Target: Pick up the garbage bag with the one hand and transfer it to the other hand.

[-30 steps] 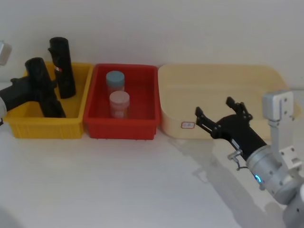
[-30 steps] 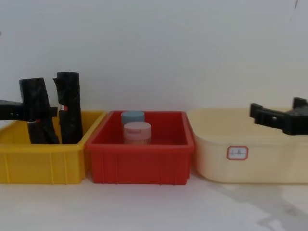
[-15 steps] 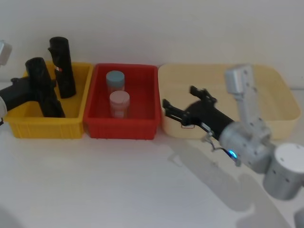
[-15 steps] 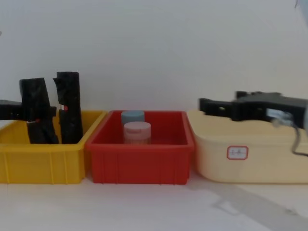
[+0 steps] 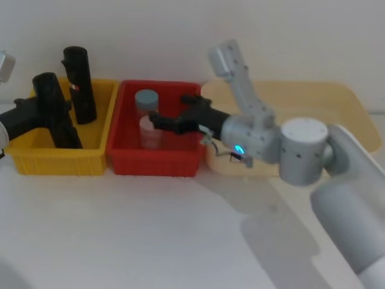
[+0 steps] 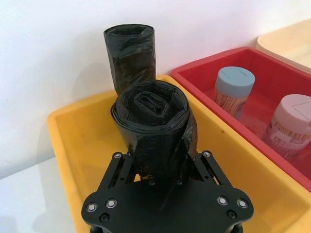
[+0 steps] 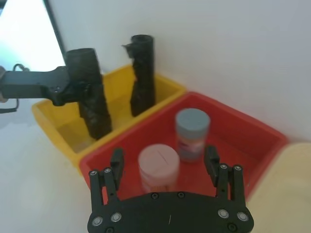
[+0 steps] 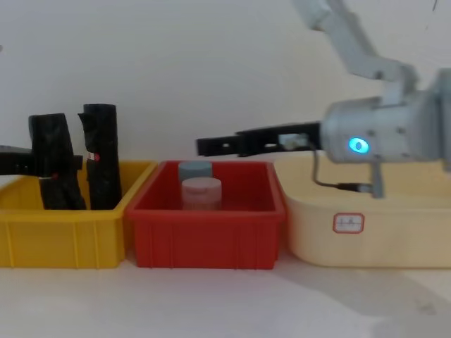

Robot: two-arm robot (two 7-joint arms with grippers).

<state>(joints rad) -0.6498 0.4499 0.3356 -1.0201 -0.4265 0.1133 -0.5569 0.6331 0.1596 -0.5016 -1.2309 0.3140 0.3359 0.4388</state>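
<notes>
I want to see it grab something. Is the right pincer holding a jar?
No, the right pincer is open and empty, hovering above the pink-lid jar in the red bin.

Left to right on the tabletop (image 5: 150, 229): yellow bin (image 5: 60, 162) with two tall black rolls (image 5: 79, 84), red bin (image 5: 153, 164) holding a blue-lidded jar (image 5: 145, 99) behind a pink-lidded jar (image 5: 150, 137), cream tub (image 5: 337, 102).
</notes>
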